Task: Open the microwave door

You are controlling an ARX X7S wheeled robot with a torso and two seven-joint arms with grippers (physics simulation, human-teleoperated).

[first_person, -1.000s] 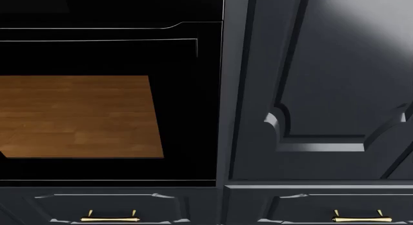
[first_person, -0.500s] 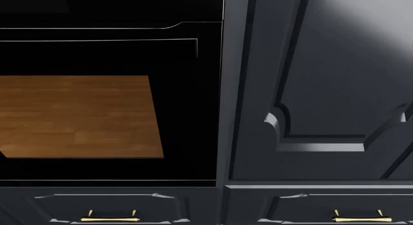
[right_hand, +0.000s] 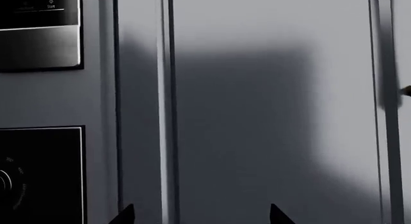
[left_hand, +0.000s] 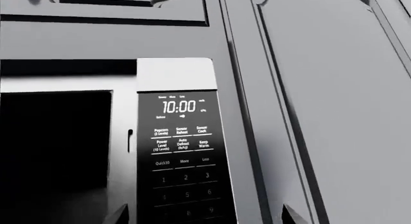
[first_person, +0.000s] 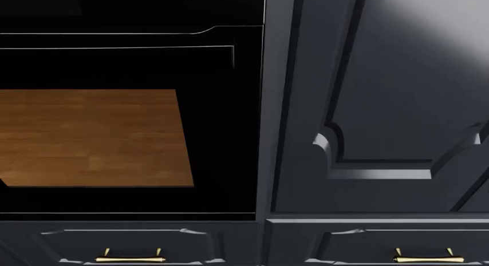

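Two grippers, jaws apart, nothing held: left gripper (left_hand: 202,215) faces steel microwave's black keypad panel (left_hand: 183,161), likely lining up on door; right gripper (right_hand: 200,214) faces grey cabinet panel (right_hand: 270,113).

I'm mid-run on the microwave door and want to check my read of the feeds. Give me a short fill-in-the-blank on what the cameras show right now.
1. The microwave display reads ____.
2. In the left wrist view, the keypad sits beside the dark cavity, and the door is ____.
3. The drawer handles in the head view are ____ coloured.

Missing words: 10:00; open; gold
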